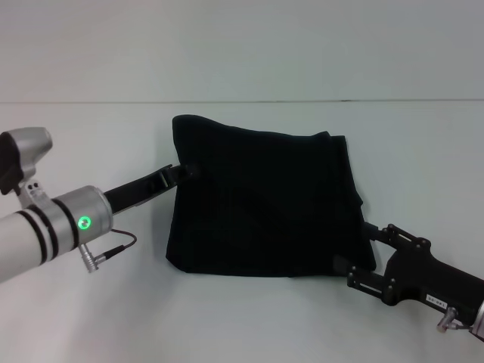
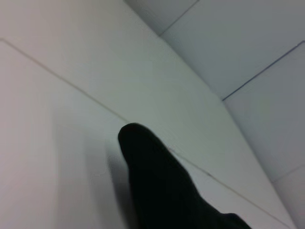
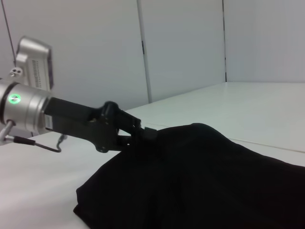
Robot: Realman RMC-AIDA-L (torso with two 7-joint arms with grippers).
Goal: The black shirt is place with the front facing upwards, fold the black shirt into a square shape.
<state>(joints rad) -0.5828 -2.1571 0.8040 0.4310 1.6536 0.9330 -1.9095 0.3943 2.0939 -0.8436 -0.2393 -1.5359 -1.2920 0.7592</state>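
Note:
The black shirt [image 1: 261, 204] lies folded into a rough square in the middle of the white table, with only plain black fabric showing. My left gripper [image 1: 181, 172] is at the shirt's left edge, and its fingers look shut on the fabric there; the right wrist view shows the gripper [image 3: 145, 133] pinching the raised edge of the shirt [image 3: 205, 176]. A rounded black fold of the shirt [image 2: 162, 191] appears in the left wrist view. My right gripper [image 1: 354, 246] sits at the shirt's near right corner, its fingers spread open on either side of that corner.
The white table [image 1: 91, 318] extends on all sides of the shirt. A pale wall [image 1: 242, 45] rises behind the table's far edge. A cable [image 1: 113, 249] hangs under the left wrist.

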